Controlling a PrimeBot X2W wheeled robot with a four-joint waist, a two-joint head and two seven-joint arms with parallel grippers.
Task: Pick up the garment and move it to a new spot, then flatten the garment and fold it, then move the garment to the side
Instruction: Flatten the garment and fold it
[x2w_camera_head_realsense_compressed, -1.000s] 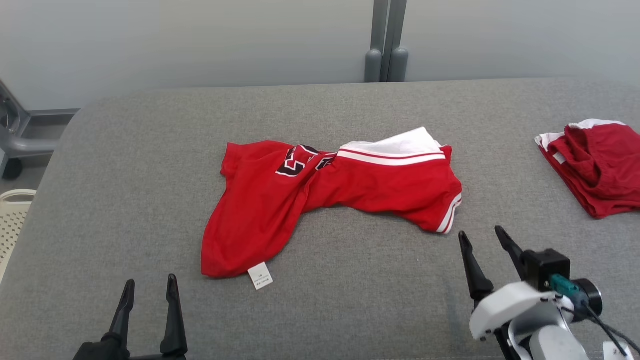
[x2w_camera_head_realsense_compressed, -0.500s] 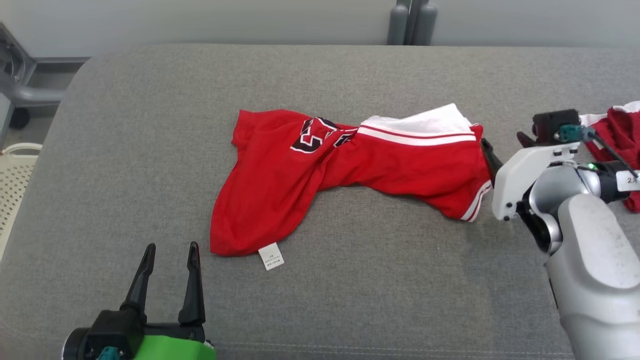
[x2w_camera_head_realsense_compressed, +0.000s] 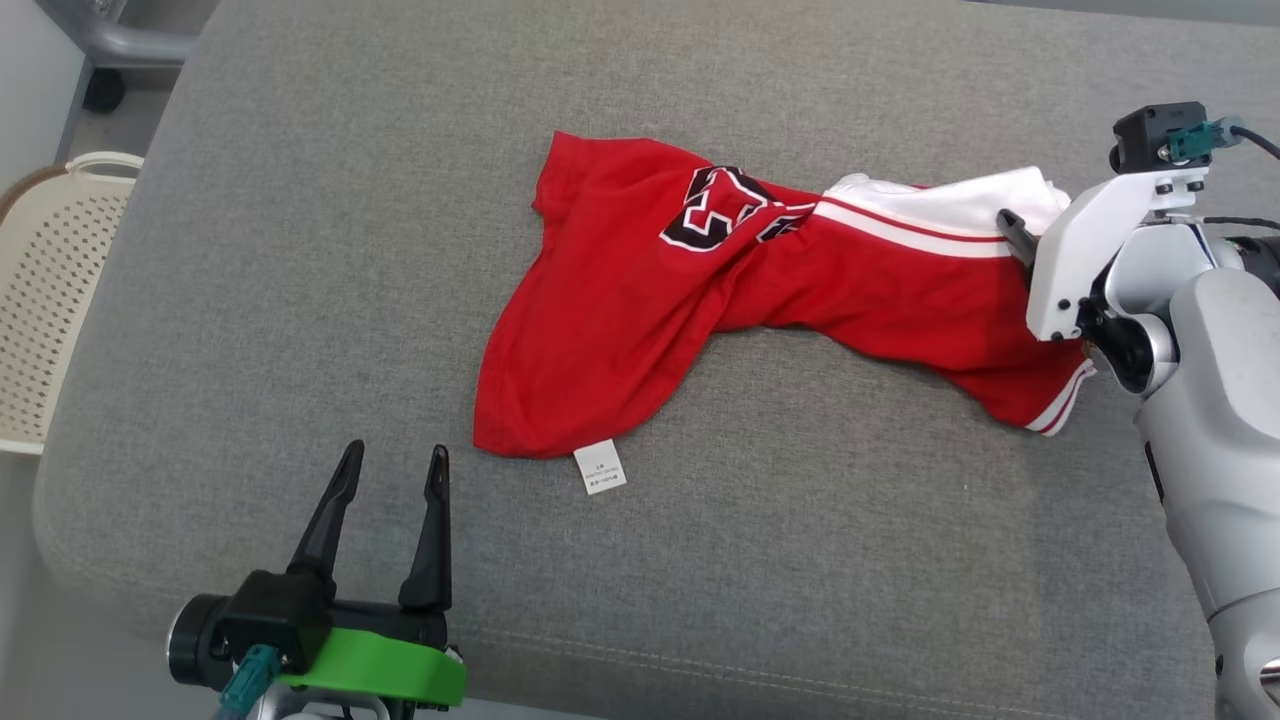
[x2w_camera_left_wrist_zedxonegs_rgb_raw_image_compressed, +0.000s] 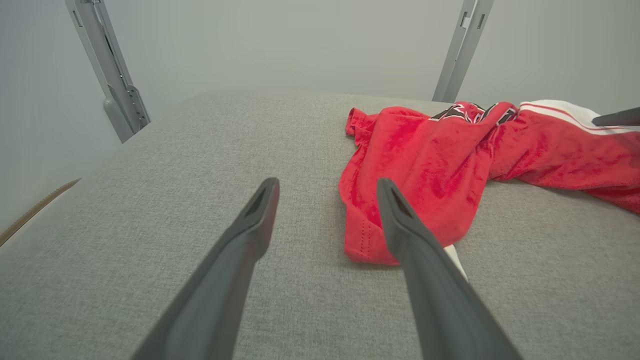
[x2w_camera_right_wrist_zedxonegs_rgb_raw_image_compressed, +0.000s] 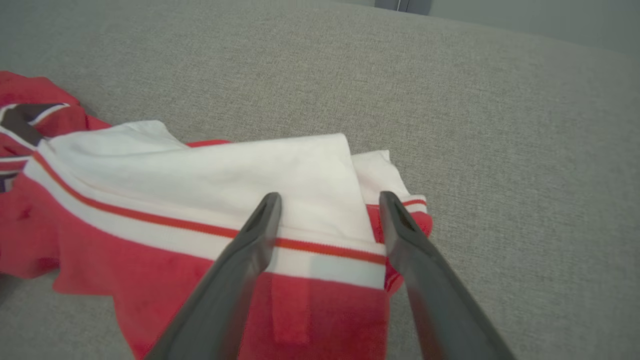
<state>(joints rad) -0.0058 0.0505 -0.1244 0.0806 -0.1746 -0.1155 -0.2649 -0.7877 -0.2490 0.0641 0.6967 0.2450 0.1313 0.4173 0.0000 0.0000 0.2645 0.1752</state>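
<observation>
Head view has the red jersey lying crumpled in the middle of the grey bench. My right pincer stands wide over its white-striped end, I think to take it there. My left pincer, wide too, hangs empty at lower left.
</observation>
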